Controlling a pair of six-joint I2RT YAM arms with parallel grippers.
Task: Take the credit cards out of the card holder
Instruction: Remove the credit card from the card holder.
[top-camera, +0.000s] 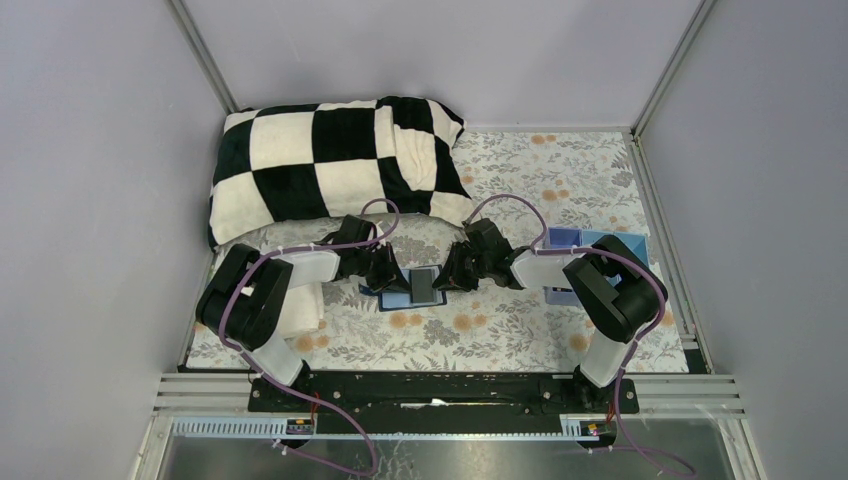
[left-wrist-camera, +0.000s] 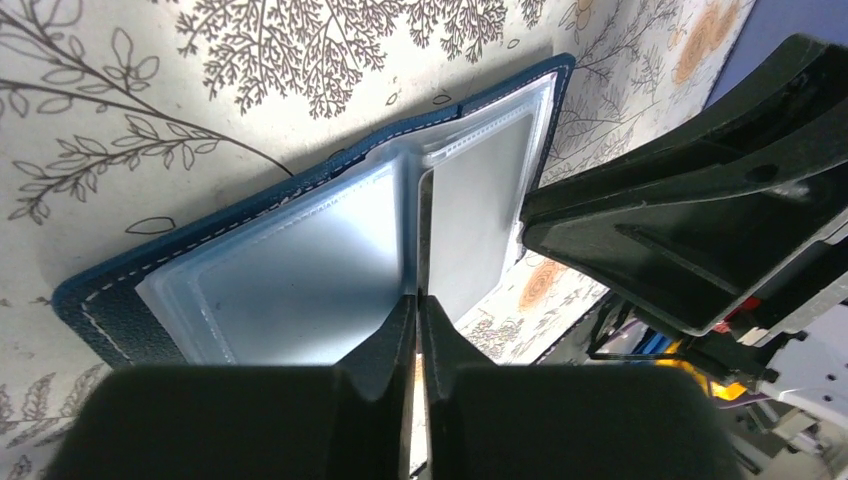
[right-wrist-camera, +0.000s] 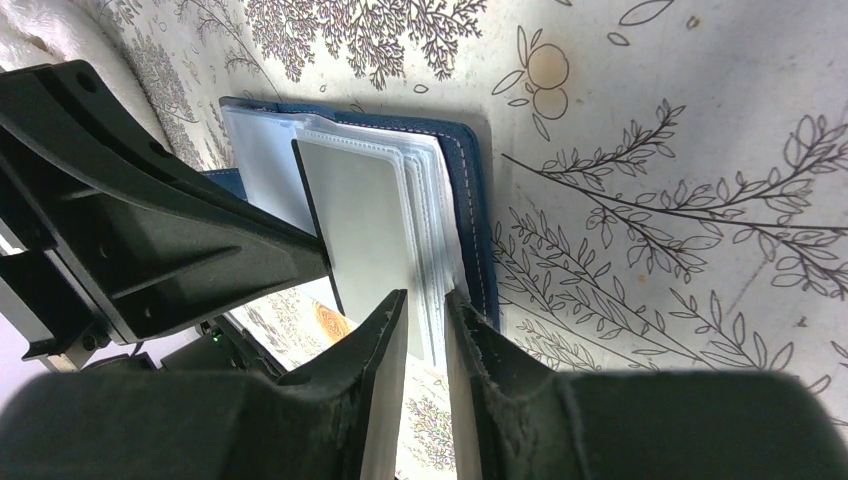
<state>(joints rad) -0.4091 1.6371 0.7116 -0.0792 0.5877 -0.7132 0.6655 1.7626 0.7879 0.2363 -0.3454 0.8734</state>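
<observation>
**Both arms meet over the open card holder**

Here we are at mid-table, and the card holder (left-wrist-camera: 110, 310) lies open on the floral tablecloth (top-camera: 480, 335), navy cover down, right between the two arms. Its clear sleeves (left-wrist-camera: 300, 270) fan up from the spine like pages.

Over to the left gripper (left-wrist-camera: 417, 305): its jaws stand almost together, with only a thin slit between them. The tips sit right at the near edge of the sleeves, at the fold, and one leaf's edge runs straight into that slit. Is it pinched or merely touched? I cannot tell from here.

Now the right gripper (right-wrist-camera: 428, 305), coming in from the opposite side. Its jaws stand a narrow way apart and are closed on a bundle of the sleeves at their near edge. One finger lies against a grey card (right-wrist-camera: 360, 220) lying flat in the top sleeve of the stack, and the other is tucked between the sleeves and the navy cover. From this wrist view the left gripper's tip reaches the grey card's left edge.

From above, the two wrists face each other just beside the holder, fingertips nearly meeting over it. A black-and-white checkered cushion (top-camera: 320, 165) lies along the back left of the table. A light-blue tray (top-camera: 585, 240) sits behind the right arm, well apart from the holder.
</observation>
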